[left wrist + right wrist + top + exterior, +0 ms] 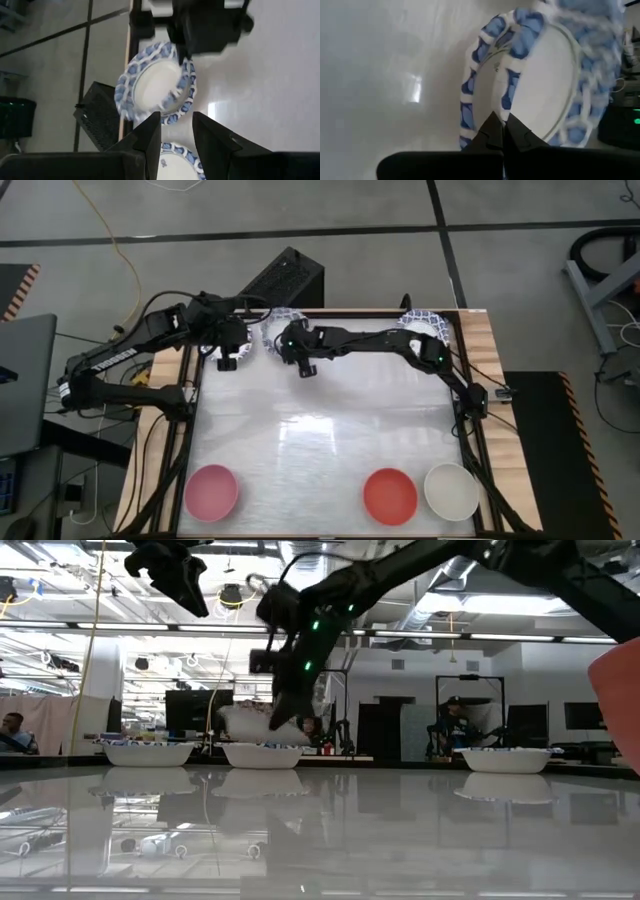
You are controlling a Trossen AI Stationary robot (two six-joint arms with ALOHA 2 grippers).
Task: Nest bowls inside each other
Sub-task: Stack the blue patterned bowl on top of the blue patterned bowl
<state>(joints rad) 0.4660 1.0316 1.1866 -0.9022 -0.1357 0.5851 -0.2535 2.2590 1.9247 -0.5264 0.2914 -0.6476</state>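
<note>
Pinching the scalloped rim of a blue-patterned bowl (555,70), the right gripper (502,131) has its jaws pressed together on the thin edge, and the bowl hangs tilted just past the fingertips. Directly under it sits a second blue-rimmed bowl (470,105), so the held one looks about to drop into it — the first nesting, as far as I can judge, is in hand but not finished.

The left gripper (176,131) hovers just beside that pair with its jaws spread and nothing between them; a third patterned bowl (177,155) lies right below its fingers.

Farther from both sets of jaws, another blue-rimmed bowl (428,322) rests alone at the back right corner of the table (320,430). Farthest off, along the opposite edge, the pink bowl (211,490), the red bowl (389,494) and the plain white bowl (451,490) stand separate and untouched. So nearly all of the stacking is left.

The right arm reaches long across the back of the table from its base on the right, elbow raised, wrist bent down over the bowls. The left arm stretches in from its side, wrist high — its gripper points down near the back left corner.
</note>
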